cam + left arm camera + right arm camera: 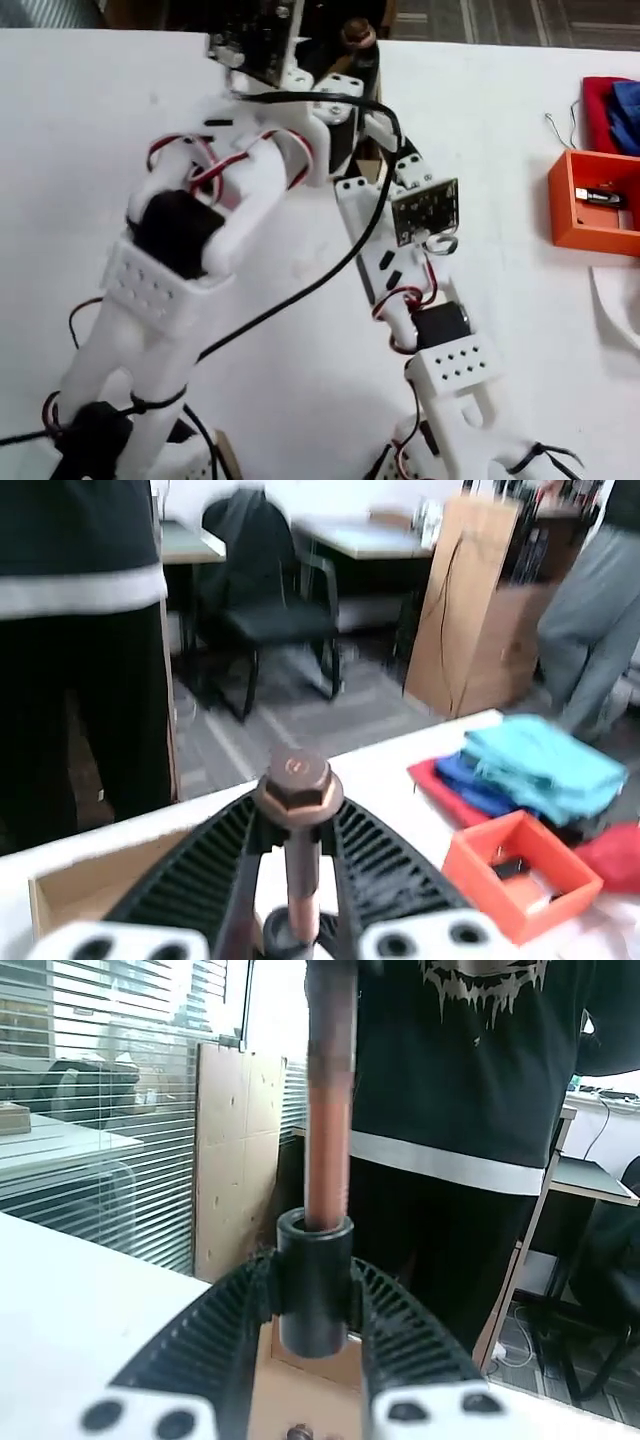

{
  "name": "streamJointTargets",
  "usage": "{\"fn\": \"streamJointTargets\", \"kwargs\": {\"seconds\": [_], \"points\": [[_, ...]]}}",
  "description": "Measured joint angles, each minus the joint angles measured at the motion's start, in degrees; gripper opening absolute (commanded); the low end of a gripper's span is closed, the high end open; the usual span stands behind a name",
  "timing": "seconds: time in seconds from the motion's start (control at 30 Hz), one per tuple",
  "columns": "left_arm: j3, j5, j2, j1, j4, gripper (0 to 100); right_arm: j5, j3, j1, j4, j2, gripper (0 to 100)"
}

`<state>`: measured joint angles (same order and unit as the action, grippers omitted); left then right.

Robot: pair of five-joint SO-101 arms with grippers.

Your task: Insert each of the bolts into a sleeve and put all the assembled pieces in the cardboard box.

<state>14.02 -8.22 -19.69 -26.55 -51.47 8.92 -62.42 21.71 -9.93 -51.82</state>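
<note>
Mid-insertion above cardboard box (pixel 70 892): bolt (pixel 297 780) clenched in left gripper (pixel 296 815), shaft entering sleeve (pixel 315 1260) clamped by right gripper (pixel 315 1310); next, probably pressing fully home, then release into box.

Right wrist view crops the bolt (pixel 328 1090) head; cardboard box (pixel 70 895) largely hidden.

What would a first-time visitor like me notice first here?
A copper hex-head bolt, gripped by the left gripper, with its shaft slid into a black sleeve that the right gripper holds; the cardboard box shows just beyond them. After that, the orange box on the white table, at the high view's right side.
</note>
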Motion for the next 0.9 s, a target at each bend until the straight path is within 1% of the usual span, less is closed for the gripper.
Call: {"fn": "streamJointTargets", "kwargs": {"seconds": [0.2,0.37,0.43,0.77,0.9], "points": [[-0.53,0.0,-0.09,0.0,0.0,3,-0.44,0.0,0.0,0.0,0.09,2.2],[-1.05,-0.09,-0.09,-0.09,1.49,3,-7.03,0.0,-0.53,0.0,0.09,2.2],[-1.05,-0.18,-0.09,-0.09,1.76,3,-8.09,0.0,-1.14,0.0,0.09,2.2],[-1.23,-0.09,-0.09,-0.09,2.2,3,-8.44,0.0,-1.41,0.0,0.09,2.2],[-1.32,-0.18,0.0,-0.09,5.63,3,-8.53,0.09,-1.41,0.0,0.0,2.2]]}}
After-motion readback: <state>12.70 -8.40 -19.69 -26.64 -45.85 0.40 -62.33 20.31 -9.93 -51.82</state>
